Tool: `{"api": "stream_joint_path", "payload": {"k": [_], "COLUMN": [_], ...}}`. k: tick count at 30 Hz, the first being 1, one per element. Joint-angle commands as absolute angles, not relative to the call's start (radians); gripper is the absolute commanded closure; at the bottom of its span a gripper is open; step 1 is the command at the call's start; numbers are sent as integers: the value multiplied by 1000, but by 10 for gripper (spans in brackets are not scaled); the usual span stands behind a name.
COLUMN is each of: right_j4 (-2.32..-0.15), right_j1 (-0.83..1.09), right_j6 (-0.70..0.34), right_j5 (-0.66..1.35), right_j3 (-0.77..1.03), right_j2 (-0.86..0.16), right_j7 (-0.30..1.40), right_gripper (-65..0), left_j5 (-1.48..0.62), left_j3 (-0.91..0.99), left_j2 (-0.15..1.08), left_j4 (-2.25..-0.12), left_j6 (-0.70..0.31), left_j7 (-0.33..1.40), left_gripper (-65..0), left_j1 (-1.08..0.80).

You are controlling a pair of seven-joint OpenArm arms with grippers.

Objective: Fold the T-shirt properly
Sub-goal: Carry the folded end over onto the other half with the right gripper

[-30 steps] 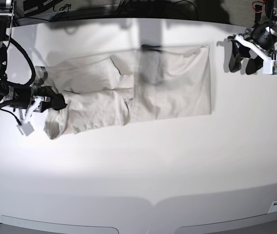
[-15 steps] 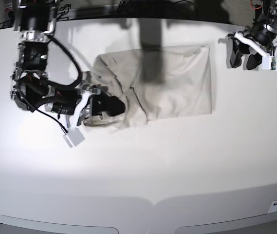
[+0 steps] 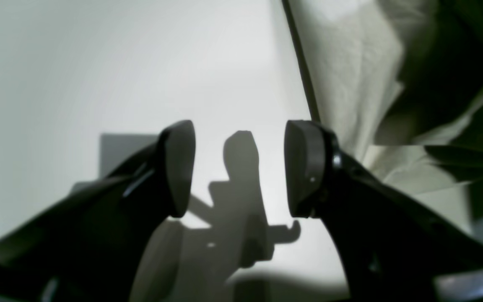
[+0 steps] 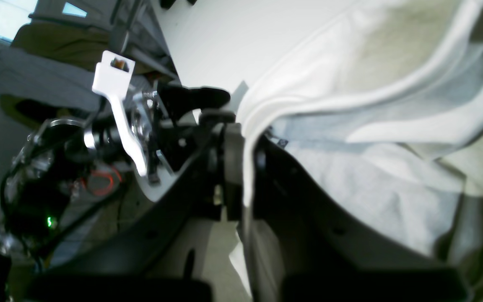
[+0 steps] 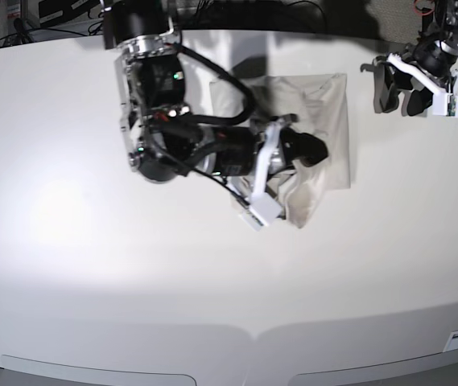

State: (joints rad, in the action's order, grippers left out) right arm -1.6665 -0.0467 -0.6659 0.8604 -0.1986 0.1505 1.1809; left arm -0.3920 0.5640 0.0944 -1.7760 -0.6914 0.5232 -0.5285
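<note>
Fabric now doubled over: the right gripper (image 5: 313,150), clamped on the T-shirt (image 5: 329,121) hem, has dragged the left half across — probably near release. The left gripper (image 5: 396,90) hangs open beside the bench's (image 5: 212,281) far right.

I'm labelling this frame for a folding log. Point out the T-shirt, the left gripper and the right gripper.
T-shirt (image 5: 335,129): base view, flat cloth near its right edge.
left gripper (image 3: 239,167): left wrist view, gap between its open fingertips.
right gripper (image 4: 247,165): right wrist view, where its fingertips pinch the shirt's edge.
</note>
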Motion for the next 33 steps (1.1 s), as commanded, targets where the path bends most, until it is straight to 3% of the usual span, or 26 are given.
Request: {"api": "stream_joint_path", "payload": {"k": [1, 8, 20, 30, 33], "right_j4": [-1686, -1671, -1444, -1287, -1284], "right_j1": [-63, -62, -75, -165, -188], "right_j6": [-671, -610, -609, -610, -611], "right_j5": [864, 756, 758, 759, 769], "right_j3": [-213, -334, -485, -597, -619], "right_j2": [157, 157, 157, 157, 157], "right_j7": [1150, 1015, 739, 613, 589], "right_gripper": [0, 0, 0, 0, -168], "left_j5": [-407, -407, -407, -408, -408], "left_j3": [569, 569, 569, 569, 569], "left_j2": [104, 104, 104, 103, 103], "left_j4": [-1790, -1790, -1790, -1790, -1790], "left_j6": [-698, -698, -698, -698, -698], "left_j7": [501, 501, 508, 513, 546], "left_gripper": [-335, -335, -335, -335, -335], "left_j1": [-532, -532, -532, -535, -535]}}
